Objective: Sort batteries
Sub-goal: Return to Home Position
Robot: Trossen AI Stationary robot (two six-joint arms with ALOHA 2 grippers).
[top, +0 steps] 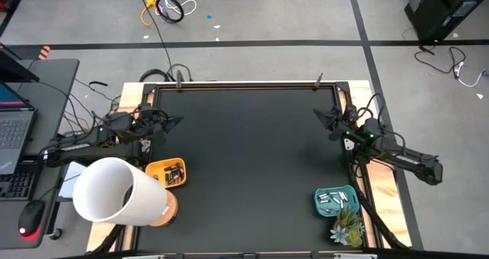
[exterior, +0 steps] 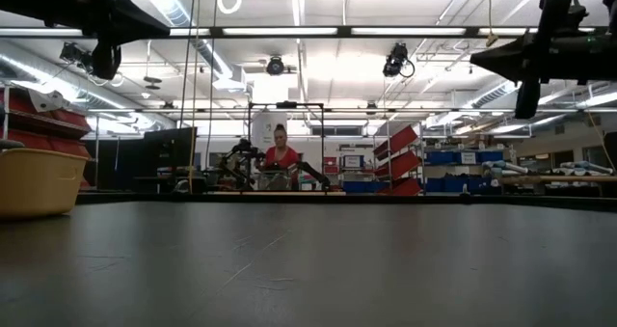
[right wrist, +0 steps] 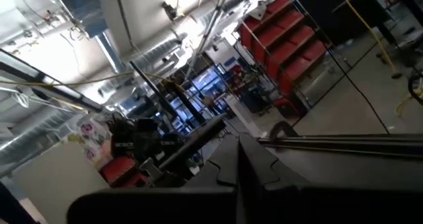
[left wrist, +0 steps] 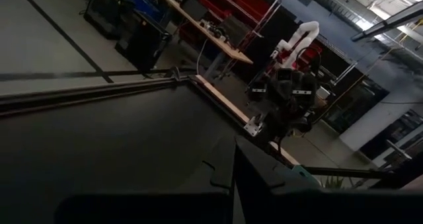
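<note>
Left arm [top: 114,129] and right arm [top: 386,144] sit folded at the surface [top: 244,152] edges, jaws closed, empty. Batteries [top: 334,199] lie in the green bin [top: 318,204]. Finish homing slowly, clear of the bins.

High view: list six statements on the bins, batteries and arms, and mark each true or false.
1. The left end effector and the right end effector hang above the black mat, holding nothing. True.
2. The green bin holds silver batteries. True.
3. The orange bin sits by the right end effector. False: it sits on the left end effector's side.
4. The orange bin is empty. False: dark batteries lie in it.
5. Batteries lie loose on the middle of the black mat. False: none shows there.
6. A small plant stands beside the green bin. True.
</note>
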